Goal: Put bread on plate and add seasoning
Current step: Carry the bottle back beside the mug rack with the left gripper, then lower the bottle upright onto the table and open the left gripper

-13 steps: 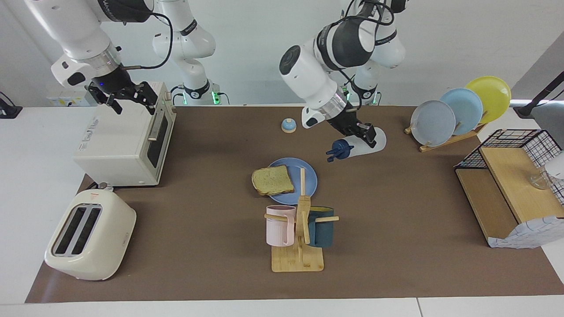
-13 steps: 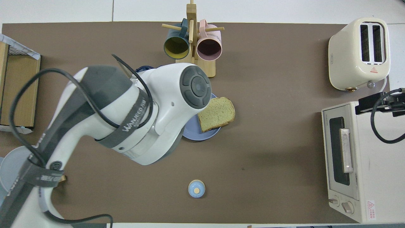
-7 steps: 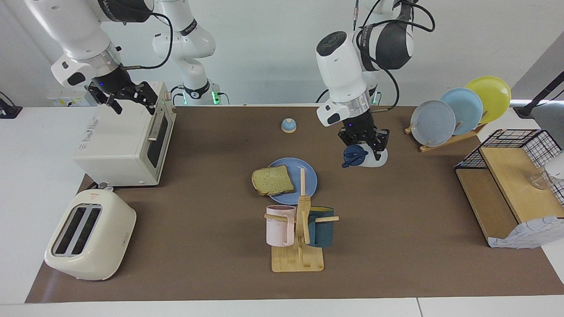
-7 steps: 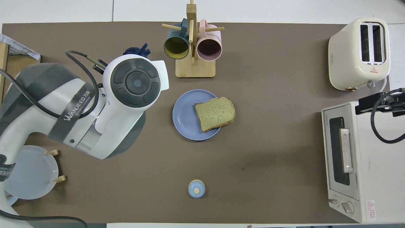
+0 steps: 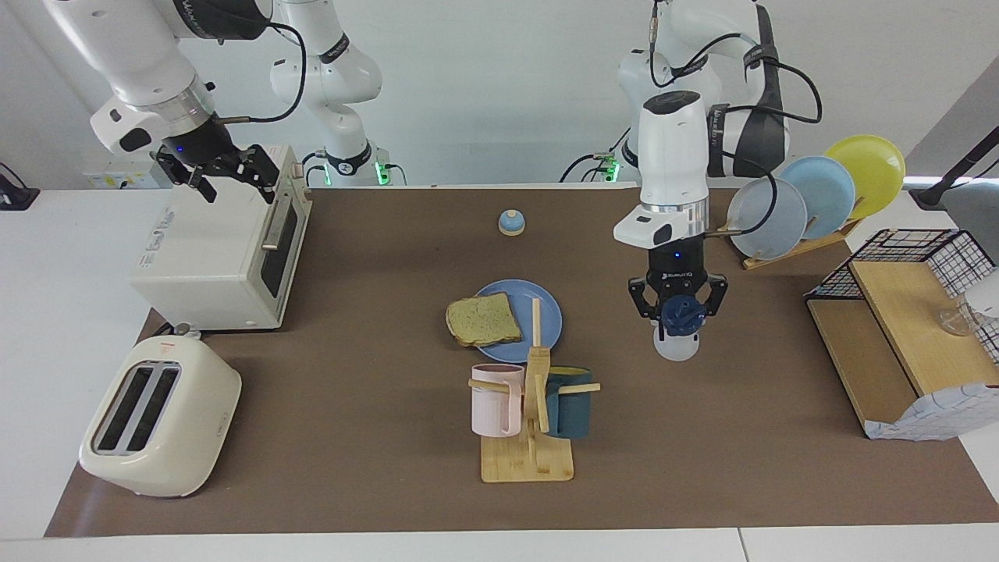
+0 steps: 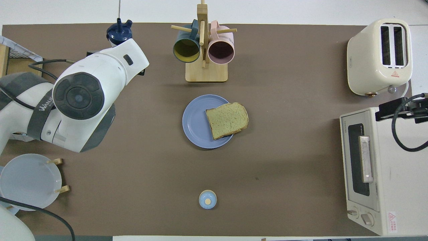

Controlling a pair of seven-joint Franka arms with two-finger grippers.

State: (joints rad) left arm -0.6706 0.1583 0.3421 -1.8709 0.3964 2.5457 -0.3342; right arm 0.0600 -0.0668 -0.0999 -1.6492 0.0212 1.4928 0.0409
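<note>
The bread lies on the periwinkle plate at mid table and hangs over the rim toward the right arm's end. It also shows on the plate in the overhead view. My left gripper points down at a slant, shut on the seasoning bottle around its navy cap. The bottle is tilted, beside the plate toward the left arm's end, with its base well above the mat. Its cap shows in the overhead view. My right gripper waits open over the toaster oven.
A wooden mug rack with a pink and a teal mug stands farther from the robots than the plate. Toaster oven and toaster are at the right arm's end. Small bell, plate rack and wooden shelf also stand here.
My left arm swung the seasoning bottle away from the plate toward its own end and turned it, still tilted. The right arm, bread and plate have not moved.
</note>
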